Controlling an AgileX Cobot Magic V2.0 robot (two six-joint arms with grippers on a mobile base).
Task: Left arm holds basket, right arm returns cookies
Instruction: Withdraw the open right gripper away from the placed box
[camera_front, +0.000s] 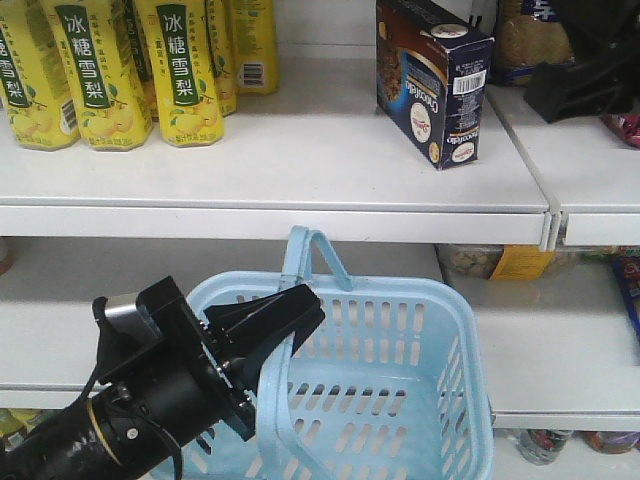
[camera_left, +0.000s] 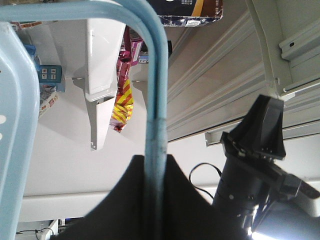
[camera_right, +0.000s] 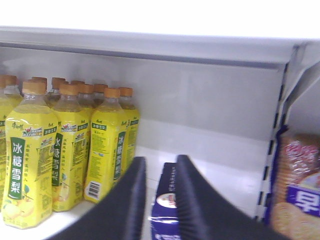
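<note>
The cookies, a dark navy box, stand upright on the upper shelf, near its right end. The right wrist view shows the cookies between and beyond my spread black fingers, with a gap on the left side. My right gripper is closing and sits in front of the box, apart from it. The light blue basket hangs in front of the lower shelf. My left gripper is shut on one hoop handle of the basket.
Several yellow pear-drink bottles fill the upper shelf's left part. Biscuit packs stand past the shelf divider on the right. More goods lie on the lower shelves.
</note>
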